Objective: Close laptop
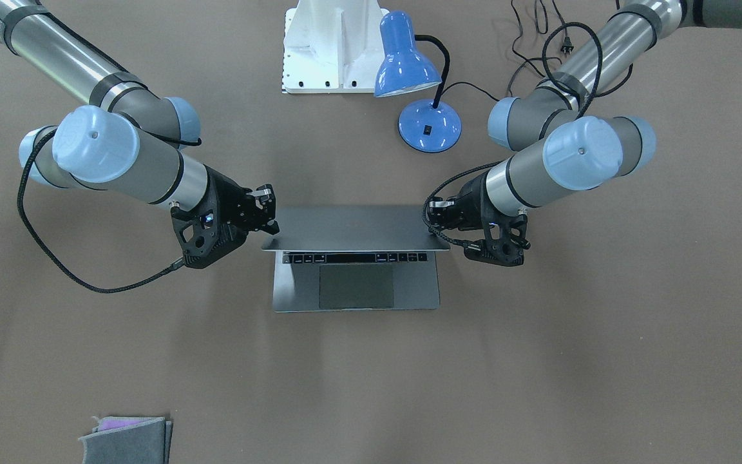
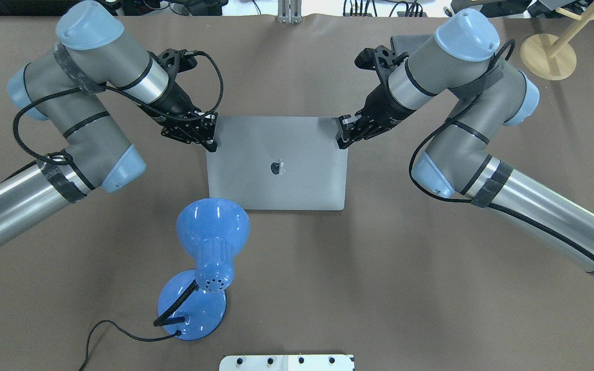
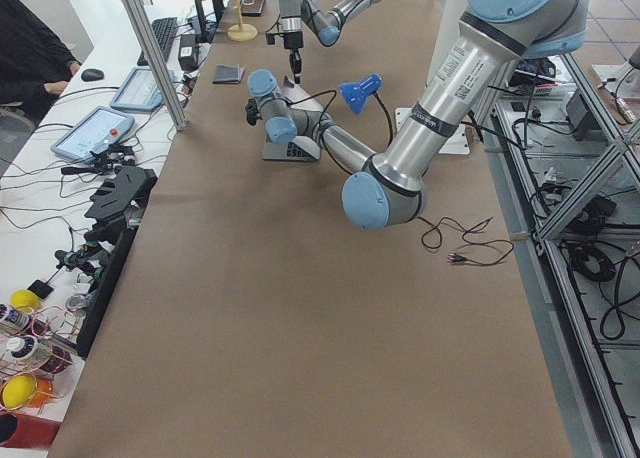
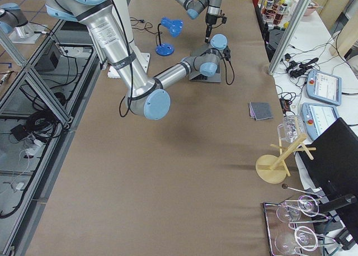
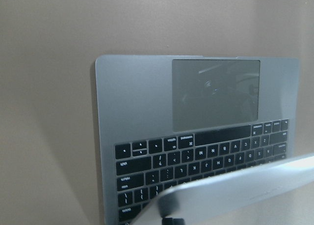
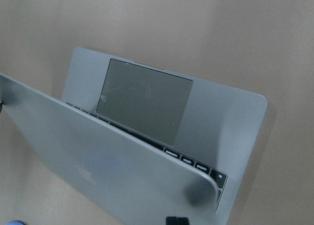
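Observation:
The grey laptop [image 2: 276, 165] lies mid-table with its lid [image 1: 355, 227] tilted partway down over the black keyboard [image 5: 196, 156] and trackpad [image 1: 356, 286]. My left gripper [image 2: 210, 135] is at the lid's left side edge near its raised far corner, touching it, and its fingers are closed. My right gripper [image 2: 343, 134] is at the opposite side edge in the same pose. In the front-facing view the left gripper [image 1: 437, 216] is on the right and the right gripper [image 1: 269, 209] on the left. Each wrist view shows the lid's edge [image 6: 122, 156] close up.
A blue desk lamp [image 2: 201, 268] stands on the robot's side of the laptop, its cord trailing on the table. A white mount plate [image 1: 329, 48] sits by the robot base. A grey cloth [image 1: 127, 438] lies near the far edge. A wooden stand [image 2: 547, 54] is far right.

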You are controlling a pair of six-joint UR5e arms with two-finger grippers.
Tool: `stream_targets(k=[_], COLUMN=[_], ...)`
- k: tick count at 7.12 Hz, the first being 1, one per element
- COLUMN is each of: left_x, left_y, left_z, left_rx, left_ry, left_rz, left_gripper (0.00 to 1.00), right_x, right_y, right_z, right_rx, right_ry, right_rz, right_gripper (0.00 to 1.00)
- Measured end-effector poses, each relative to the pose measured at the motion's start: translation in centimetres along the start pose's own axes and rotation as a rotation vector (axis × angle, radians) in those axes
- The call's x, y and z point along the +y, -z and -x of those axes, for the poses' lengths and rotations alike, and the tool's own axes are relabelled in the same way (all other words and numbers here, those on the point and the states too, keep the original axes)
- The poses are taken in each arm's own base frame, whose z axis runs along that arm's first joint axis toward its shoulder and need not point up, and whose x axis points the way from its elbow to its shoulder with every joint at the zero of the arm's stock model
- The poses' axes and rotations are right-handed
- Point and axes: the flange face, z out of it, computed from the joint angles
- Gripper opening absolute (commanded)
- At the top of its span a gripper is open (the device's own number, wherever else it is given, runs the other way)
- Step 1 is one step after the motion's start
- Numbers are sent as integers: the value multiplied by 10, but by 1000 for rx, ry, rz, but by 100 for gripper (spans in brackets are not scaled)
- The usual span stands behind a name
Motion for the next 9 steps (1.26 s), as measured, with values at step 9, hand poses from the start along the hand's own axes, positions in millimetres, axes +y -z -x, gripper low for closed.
stream_targets(k=[9], left_x=[-34], left_y=[-37], left_z=[18], left_rx=[-64], left_ry=[-5], left_rz=[-74], left_gripper=[0], right_x=[-64], right_y=[-71], right_z=[-19], right_rx=[155], right_ry=[-75], right_rz=[-26], right_gripper=[0])
